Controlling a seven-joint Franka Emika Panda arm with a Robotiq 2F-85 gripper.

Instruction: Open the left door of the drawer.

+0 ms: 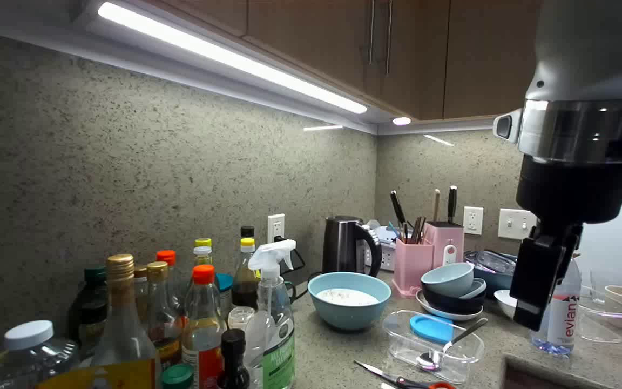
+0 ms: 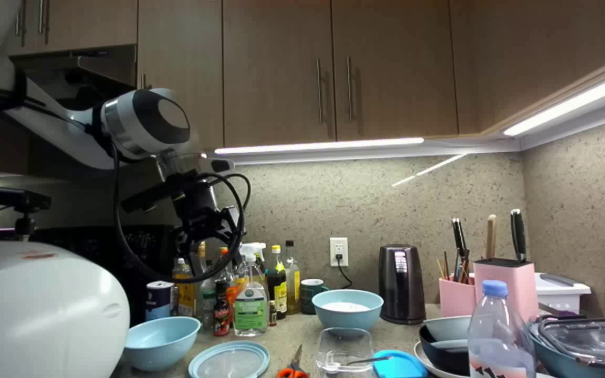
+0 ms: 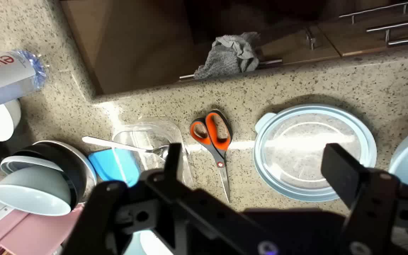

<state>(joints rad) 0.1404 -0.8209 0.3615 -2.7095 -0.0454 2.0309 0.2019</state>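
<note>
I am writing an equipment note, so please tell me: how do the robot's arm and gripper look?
The arm is mostly white, with rounded segments, dark parts and a shiny metal band. A black cable hangs from it in a wide loop. The gripper is black, with two blocky fingers.

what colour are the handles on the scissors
Orange with dark grey; the scissor handles show best in the wrist view.
</note>
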